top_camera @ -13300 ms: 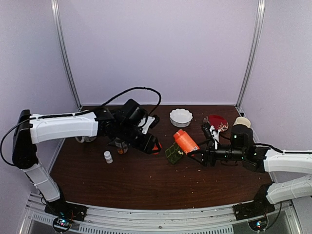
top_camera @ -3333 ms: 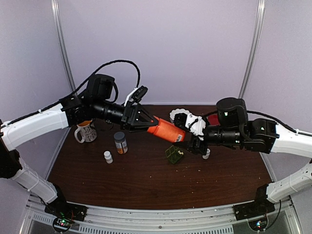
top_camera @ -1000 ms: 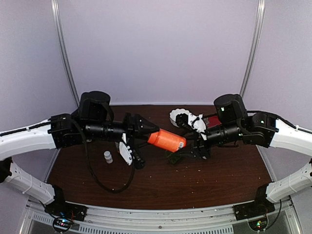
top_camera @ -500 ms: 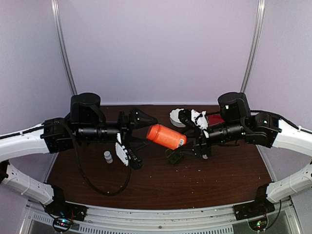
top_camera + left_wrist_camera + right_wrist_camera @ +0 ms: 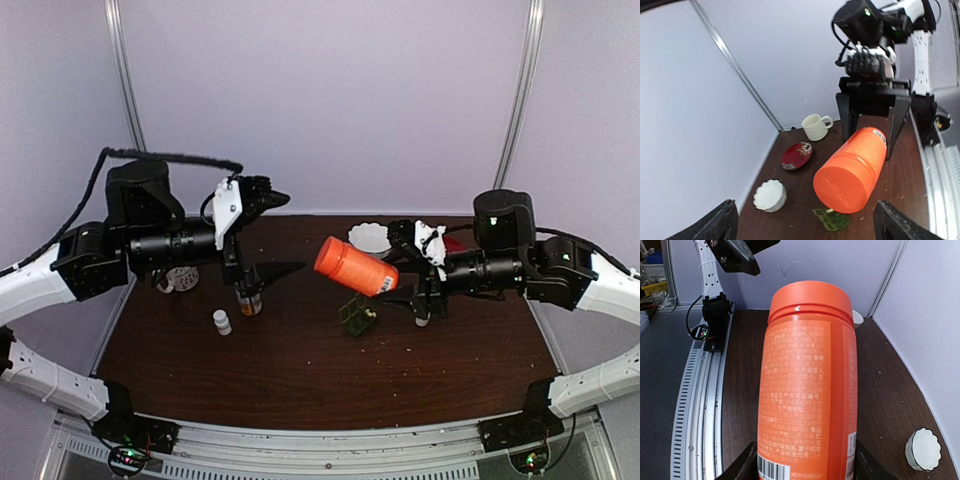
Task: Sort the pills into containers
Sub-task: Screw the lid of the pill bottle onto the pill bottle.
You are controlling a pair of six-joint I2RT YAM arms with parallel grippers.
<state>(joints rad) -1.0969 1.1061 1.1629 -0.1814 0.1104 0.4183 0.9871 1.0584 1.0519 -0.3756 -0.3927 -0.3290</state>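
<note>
My right gripper (image 5: 412, 272) is shut on the base end of an orange bottle (image 5: 354, 265), holding it tilted in the air with its capped end toward the left arm. In the right wrist view the bottle (image 5: 807, 385) fills the frame between my fingers (image 5: 742, 466). Just below it on the table lies the dark-green pill box with the containers (image 5: 355, 315), also in the left wrist view (image 5: 832, 220). A whitish speck (image 5: 830, 210) sits at the box's edge; I cannot tell if it is one of the pills. My left gripper (image 5: 268, 232) stands open and empty, just left of the bottle.
A grey-capped bottle (image 5: 248, 298), a small white bottle (image 5: 221, 321) and a mug (image 5: 180, 278) stand on the left. A white scalloped bowl (image 5: 370, 238), a red plate (image 5: 796, 155) and a cream mug (image 5: 815, 126) are at the back right. Another small white bottle (image 5: 422, 319) stands under the right gripper.
My left gripper has opened, let go of the orange bottle's capped end and drawn back up and to the left. The right gripper keeps the bottle, now a little higher.
</note>
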